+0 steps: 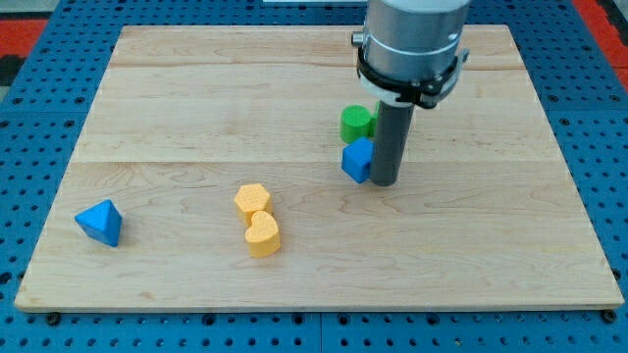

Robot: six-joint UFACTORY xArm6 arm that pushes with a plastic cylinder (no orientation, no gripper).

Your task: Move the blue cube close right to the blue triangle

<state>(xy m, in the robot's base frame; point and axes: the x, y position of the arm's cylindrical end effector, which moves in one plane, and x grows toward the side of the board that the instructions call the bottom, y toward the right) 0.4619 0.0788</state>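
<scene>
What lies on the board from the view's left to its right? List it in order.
blue triangle → yellow blocks → blue cube → my tip, touching the cube's right side. The green blocks sit just above the cube, so their place in the order is unclear.

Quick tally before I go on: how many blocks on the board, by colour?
Blue: 2, the blue cube against my tip and the blue triangle
Yellow: 2, the yellow hexagon and the yellow heart
Green: 2, the green cylinder and a block partly hidden behind my gripper
Total: 6 in view
</scene>
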